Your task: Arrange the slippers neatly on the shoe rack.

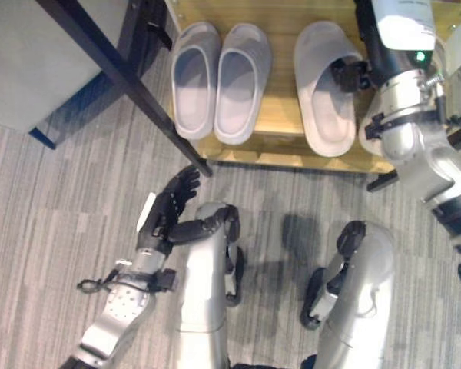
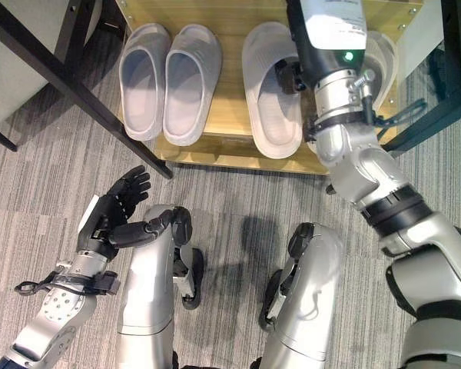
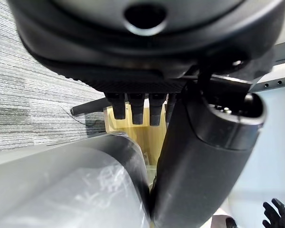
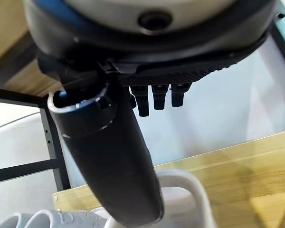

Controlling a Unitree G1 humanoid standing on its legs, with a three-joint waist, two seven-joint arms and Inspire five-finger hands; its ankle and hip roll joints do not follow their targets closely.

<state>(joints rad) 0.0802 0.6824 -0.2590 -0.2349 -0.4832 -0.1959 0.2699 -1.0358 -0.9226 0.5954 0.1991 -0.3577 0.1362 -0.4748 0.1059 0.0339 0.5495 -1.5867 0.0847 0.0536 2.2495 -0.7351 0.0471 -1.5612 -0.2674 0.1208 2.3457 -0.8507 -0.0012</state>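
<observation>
A grey striped carpet floor (image 1: 54, 231) runs under a low light wooden shoe rack (image 1: 280, 115) with black metal legs; a dark-framed grey chair (image 1: 38, 69) stands to its left. On the rack's shelf a pair of pale grey rubber slippers (image 1: 219, 81) sits side by side, toes inward. Just right of them lies a third pale grey slipper (image 1: 323, 88), and a fourth slipper (image 2: 380, 58) shows partly behind the right arm. The right hand (image 1: 352, 74) reaches over the shelf between these two, its thumb down by the slipper's opening; it is open, not pinching. The left hand (image 1: 171, 201) hovers low over the carpet, well apart from the rack, fingers relaxed and spread.
</observation>
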